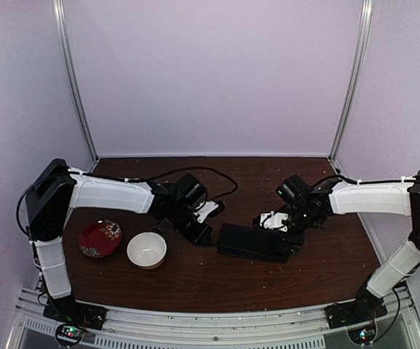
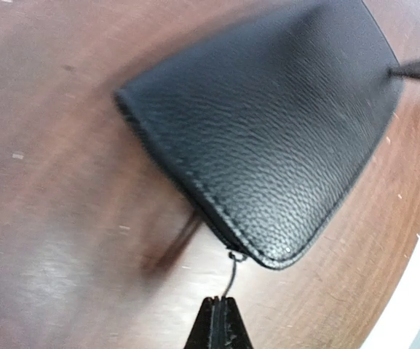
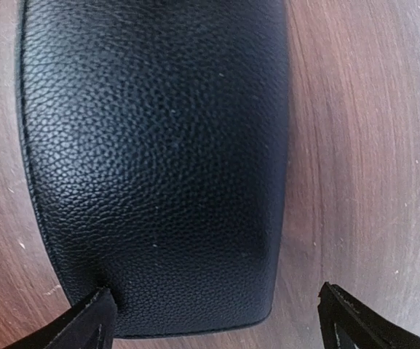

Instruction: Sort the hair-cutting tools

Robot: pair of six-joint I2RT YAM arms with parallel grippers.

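No scissors or black stick pieces show in any view. A black leather pouch [image 1: 257, 243] lies flat mid-table. My left gripper [image 1: 199, 234] is at its left end; in the left wrist view my left gripper [image 2: 221, 301] is shut on the thin metal zipper pull [image 2: 231, 275] at the corner of the pouch [image 2: 282, 131]. My right gripper [image 1: 291, 240] hangs over the pouch's right end. In the right wrist view my right gripper [image 3: 215, 294] is open, straddling the end of the pouch [image 3: 159, 160]: one finger rests at its corner, the other is over bare table.
A white bowl [image 1: 147, 249] and a red patterned plate [image 1: 100, 238] stand at the front left of the brown wooden table [image 1: 195, 287]. Black cables trail behind the left arm. Purple walls enclose the table.
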